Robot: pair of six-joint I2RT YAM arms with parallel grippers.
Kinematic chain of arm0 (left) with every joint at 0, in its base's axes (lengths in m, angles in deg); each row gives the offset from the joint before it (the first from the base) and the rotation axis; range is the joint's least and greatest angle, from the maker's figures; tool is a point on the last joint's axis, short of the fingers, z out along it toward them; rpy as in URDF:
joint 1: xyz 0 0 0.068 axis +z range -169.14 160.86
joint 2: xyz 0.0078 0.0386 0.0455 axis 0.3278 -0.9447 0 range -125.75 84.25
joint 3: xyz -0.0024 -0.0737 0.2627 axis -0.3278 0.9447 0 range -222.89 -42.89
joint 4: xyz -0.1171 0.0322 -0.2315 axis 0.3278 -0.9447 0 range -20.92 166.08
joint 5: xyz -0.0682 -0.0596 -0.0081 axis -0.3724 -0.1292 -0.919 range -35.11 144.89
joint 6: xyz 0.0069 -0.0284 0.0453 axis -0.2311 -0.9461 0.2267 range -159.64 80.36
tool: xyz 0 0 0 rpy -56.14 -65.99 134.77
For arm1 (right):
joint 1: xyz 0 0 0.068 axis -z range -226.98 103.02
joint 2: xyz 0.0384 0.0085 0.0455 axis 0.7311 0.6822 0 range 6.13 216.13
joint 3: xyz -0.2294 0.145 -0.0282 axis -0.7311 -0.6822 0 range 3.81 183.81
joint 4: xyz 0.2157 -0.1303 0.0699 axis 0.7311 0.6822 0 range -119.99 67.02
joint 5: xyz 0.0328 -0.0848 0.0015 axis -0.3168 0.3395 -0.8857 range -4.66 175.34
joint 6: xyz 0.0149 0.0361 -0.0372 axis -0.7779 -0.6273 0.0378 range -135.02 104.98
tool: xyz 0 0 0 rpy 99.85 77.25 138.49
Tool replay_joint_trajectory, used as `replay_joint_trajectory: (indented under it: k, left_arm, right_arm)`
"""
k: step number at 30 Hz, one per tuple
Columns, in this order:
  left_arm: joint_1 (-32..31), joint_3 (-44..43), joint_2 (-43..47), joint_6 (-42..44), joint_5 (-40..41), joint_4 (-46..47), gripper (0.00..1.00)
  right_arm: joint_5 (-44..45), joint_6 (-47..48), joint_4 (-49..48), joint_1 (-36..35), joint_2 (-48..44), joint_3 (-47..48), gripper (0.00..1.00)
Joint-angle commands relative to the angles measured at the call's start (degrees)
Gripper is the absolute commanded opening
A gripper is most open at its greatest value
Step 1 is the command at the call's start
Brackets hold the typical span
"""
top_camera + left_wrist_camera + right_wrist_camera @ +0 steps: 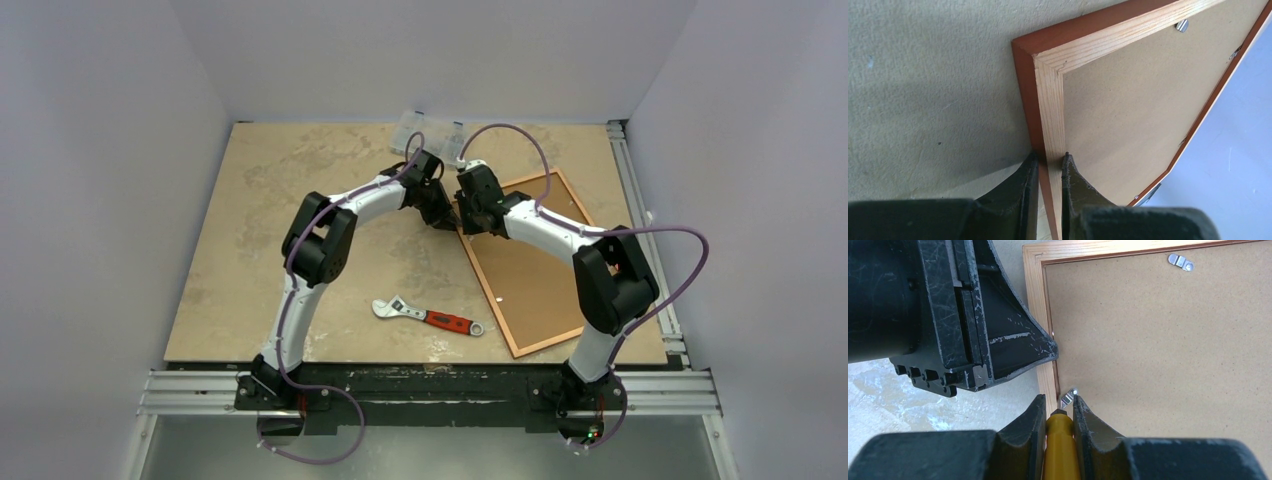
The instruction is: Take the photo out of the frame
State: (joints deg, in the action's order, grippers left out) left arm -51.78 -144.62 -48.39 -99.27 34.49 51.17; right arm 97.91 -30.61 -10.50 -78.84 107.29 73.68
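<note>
The frame (492,296) of red-orange wood lies face down at the table's right, showing its brown backing board (535,275). The photo is hidden under that board. My left gripper (1050,159) is shut on the frame's left moulding (1048,95) near the far corner, one finger outside and one on the board side. Right beside it, my right gripper (1058,402) is shut on a yellow-handled tool (1060,445). The tool's dark tip sits at a small metal clip (1067,397) on the board's edge. From above, both grippers (447,218) (470,222) meet at the frame's far-left corner.
A red-handled wrench (428,316) lies on the table in front of the arms, left of the frame. Clear plastic pieces (430,130) sit at the back edge. A second clip (1180,262) shows on the board. A metal rail (640,200) runs along the table's right side.
</note>
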Motion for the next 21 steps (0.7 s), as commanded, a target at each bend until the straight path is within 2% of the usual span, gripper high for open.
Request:
replay_joint_trajectory:
  k: [1, 16, 21]
  left_arm:
    - [0.05, -2.28, -2.01, -0.28, 0.42, 1.48, 0.00]
    - [0.12, -3.38, -2.46, -1.54, 0.82, 0.12, 0.00]
    - [0.14, -3.47, -2.54, -1.54, 0.86, -0.09, 0.00]
  right_arm:
    - [4.41, -0.32, 4.67, 0.05, -1.72, 0.49, 0.00]
    - [7.46, -0.80, 7.54, -0.05, -6.34, 0.00, 0.00]
    - [3.74, -0.22, 5.13, 0.01, -6.36, 0.85, 0.00]
